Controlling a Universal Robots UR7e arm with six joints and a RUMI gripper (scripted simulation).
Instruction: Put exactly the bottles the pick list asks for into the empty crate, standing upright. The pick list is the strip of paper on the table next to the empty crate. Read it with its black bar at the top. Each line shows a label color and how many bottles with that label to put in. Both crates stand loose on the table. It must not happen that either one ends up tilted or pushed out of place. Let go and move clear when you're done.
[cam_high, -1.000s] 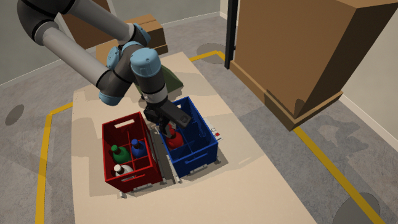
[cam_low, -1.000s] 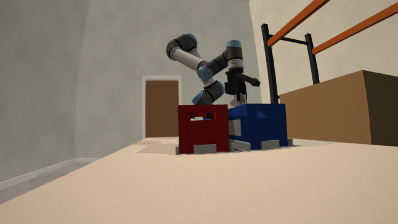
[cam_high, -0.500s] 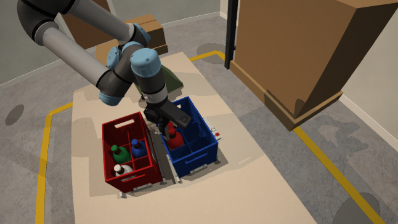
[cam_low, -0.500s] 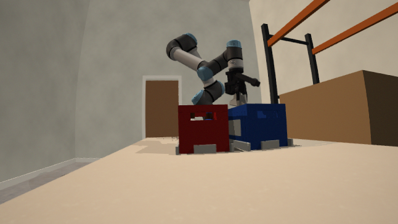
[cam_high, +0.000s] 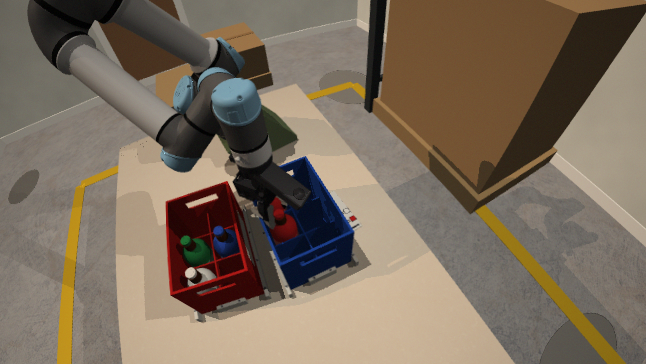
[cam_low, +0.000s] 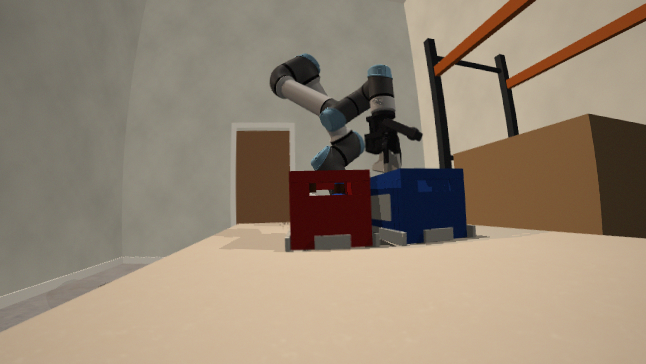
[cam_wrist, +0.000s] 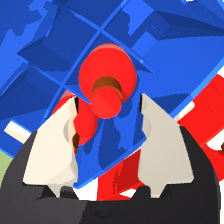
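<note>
The blue crate (cam_high: 330, 252) (cam_low: 430, 210) (cam_wrist: 30, 60) holds a red bottle (cam_high: 285, 228) (cam_wrist: 107, 70) upright in a compartment. A second red bottle (cam_high: 274, 204) (cam_wrist: 87, 122) stands beside it, partly hidden by my gripper. My gripper (cam_high: 270, 219) (cam_low: 387, 169) (cam_wrist: 109, 96) is part open over the first bottle's cap, fingers clear on both sides. The red crate (cam_high: 242, 285) (cam_low: 330, 215) (cam_wrist: 200, 110) holds a green bottle (cam_high: 196, 251), a blue bottle (cam_high: 226, 243) and a white bottle (cam_high: 207, 276). The pick list (cam_high: 345, 205) lies beyond the blue crate, partly hidden; its lines are unreadable.
The crates stand side by side with a narrow gap between them, and grey brackets (cam_low: 332, 242) sit low around them. A dark green object (cam_high: 280, 132) lies behind the blue crate. A large cardboard box (cam_high: 460, 100) (cam_low: 530, 180) stands off to the right.
</note>
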